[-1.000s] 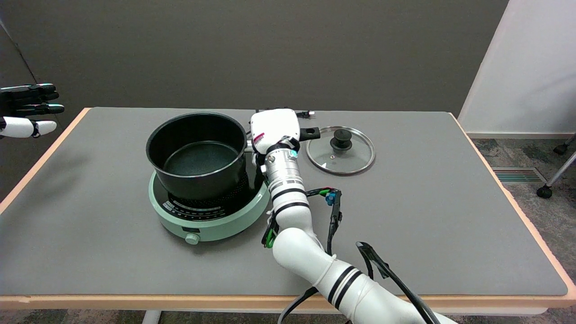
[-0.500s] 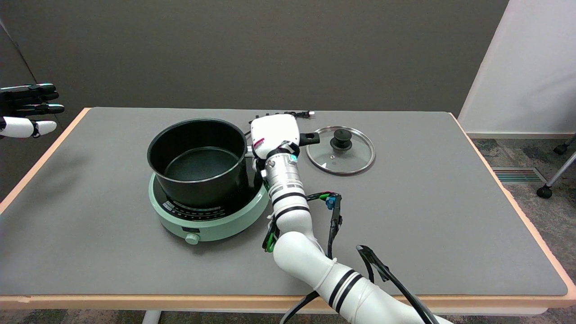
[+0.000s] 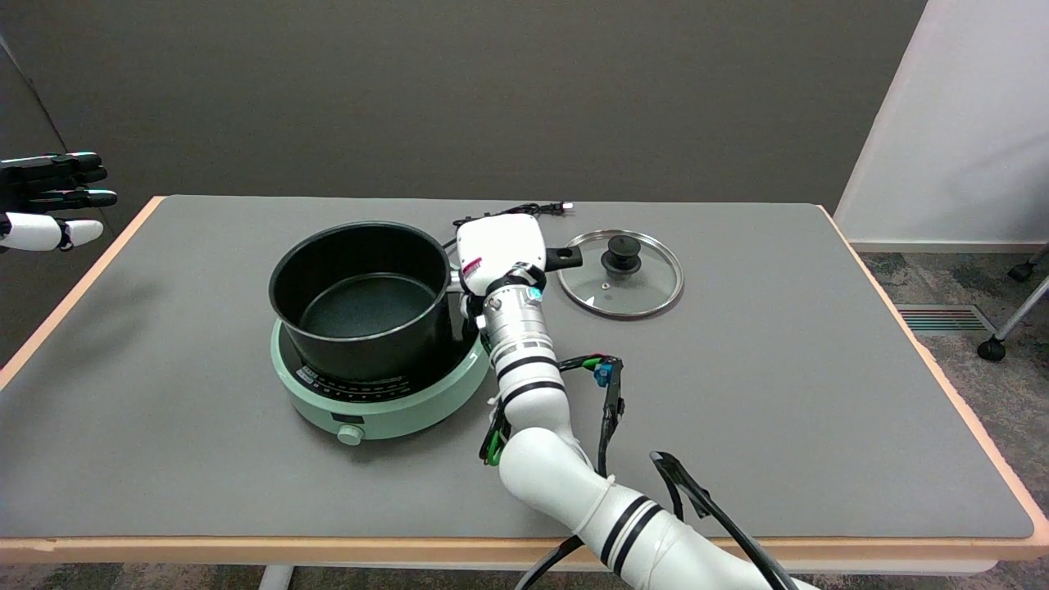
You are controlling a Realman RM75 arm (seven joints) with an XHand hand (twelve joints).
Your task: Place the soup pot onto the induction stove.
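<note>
The black soup pot point(image 3: 362, 301) sits upright on the mint-green induction stove point(image 3: 381, 393) at the table's centre left. Its long black handle point(image 3: 564, 258) points right and sticks out past my right hand point(image 3: 501, 245). That hand is wrapped over the handle close to the pot's wall, holding it, and its fingers are hidden under the white back of the hand. The arm comes in from the lower right.
A glass lid point(image 3: 620, 273) with a black knob lies flat just right of the handle's tip. The stove's black power cord point(image 3: 524, 210) trails behind my hand toward the table's far edge. My idle left hand point(image 3: 49, 201) hangs in the air at the upper left.
My right hand has lowered the pot from a tilted hover above the stove down onto the stove top, and the hand and handle sank with it.
</note>
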